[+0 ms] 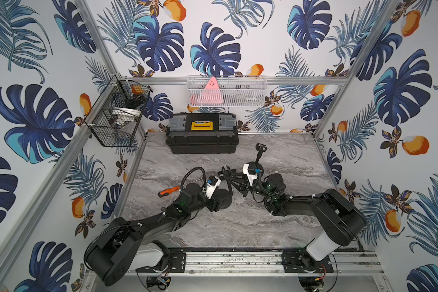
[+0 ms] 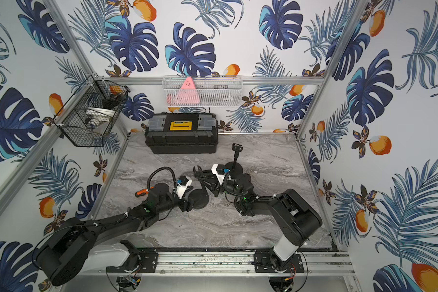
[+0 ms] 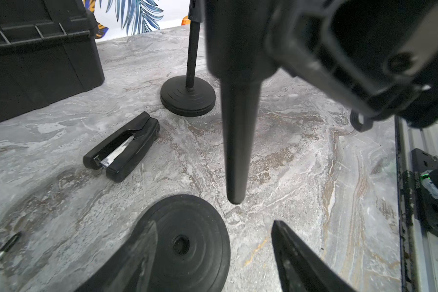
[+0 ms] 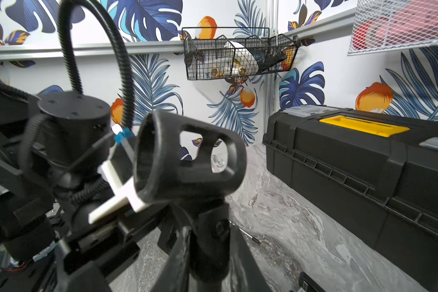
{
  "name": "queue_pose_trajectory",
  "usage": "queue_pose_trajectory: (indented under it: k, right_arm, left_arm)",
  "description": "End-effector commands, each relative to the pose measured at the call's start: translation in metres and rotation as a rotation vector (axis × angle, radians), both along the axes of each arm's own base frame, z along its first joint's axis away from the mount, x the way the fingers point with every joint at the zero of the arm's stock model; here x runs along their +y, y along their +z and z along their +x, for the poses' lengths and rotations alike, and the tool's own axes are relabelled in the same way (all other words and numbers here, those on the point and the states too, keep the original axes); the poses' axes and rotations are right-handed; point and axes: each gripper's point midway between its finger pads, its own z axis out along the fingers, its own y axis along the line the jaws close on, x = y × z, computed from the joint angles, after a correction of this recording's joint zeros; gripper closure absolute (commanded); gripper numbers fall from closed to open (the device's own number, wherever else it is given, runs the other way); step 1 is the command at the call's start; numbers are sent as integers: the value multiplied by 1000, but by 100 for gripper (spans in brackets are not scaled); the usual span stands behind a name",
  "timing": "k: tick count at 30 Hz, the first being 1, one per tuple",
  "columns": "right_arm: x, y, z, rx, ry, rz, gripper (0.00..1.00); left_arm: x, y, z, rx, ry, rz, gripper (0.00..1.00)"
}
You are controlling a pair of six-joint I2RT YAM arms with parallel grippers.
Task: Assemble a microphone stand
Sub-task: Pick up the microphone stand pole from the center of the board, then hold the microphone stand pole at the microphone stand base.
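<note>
So the base (image 3: 187,242) of the stand is lying flat near the middle of the surface (image 1: 276,151), a bit toward the front edge, screw hole facing up. The left hand (image 3: 215,223) is down over it with its fingers (image 3: 301,257) spread, one across the disc and the other well clear of the rim, so nothing is clamping the base as far as I can see. The right hand (image 4: 208,247) is pinched on the pole (image 3: 238,126), with the mic clip (image 4: 187,161) on the upper end. The pole's bottom tip hangs just beside the base rim, not over the hole.

What worries me:
- if it goes straight down from here it hits the bare surface or the rim, not the thread
- with the base loose, any shove or twist from the pole will just skid or spin the disc
- go in at a lean and the thread probably binds or crosses

Around it: a stapler (image 3: 122,146) lies near the base and could catch a sliding disc, and a finished stand (image 1: 257,164) is up behind the right hand. The screwdriver (image 1: 168,191) is toward the left edge, and the toolbox (image 1: 202,136) is at the back edge
</note>
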Motion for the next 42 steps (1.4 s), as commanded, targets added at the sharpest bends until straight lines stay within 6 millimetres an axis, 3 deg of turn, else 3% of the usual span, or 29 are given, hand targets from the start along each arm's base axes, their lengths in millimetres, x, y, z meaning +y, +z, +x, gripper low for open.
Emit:
queue_pose_trajectory:
  k: [1, 8, 19, 27, 30, 33, 37, 39, 42]
  right_arm:
    - [3, 14, -4, -9, 31, -3, 89]
    - [6, 19, -6, 21, 53, -51, 90]
    - [3, 33, -12, 20, 72, 31, 89]
    - [1, 38, -14, 16, 67, 42, 87]
    - [-1, 39, -13, 9, 52, 39, 84]
    - [-5, 38, -10, 21, 16, 13, 74]
    - [-13, 31, 0, 111, -57, -94, 48]
    - [-19, 30, -4, 124, -74, -110, 36]
    - [-29, 23, -12, 142, -86, -125, 28]
  left_arm:
    - [-15, 29, -1, -92, -97, -110, 27]
    - [-23, 35, -9, -170, -177, -134, 39]
    - [-31, 53, 6, -209, -168, -242, 48]
    - [-37, 54, 10, -203, -186, -272, 63]
    - [-38, 55, 10, -206, -190, -283, 75]
    - [-31, 52, 9, -236, -161, -257, 94]
    - [-26, 44, 11, -243, -140, -176, 99]
    - [-24, 43, 12, -252, -131, -144, 100]
    - [-23, 43, 12, -258, -133, -109, 100]
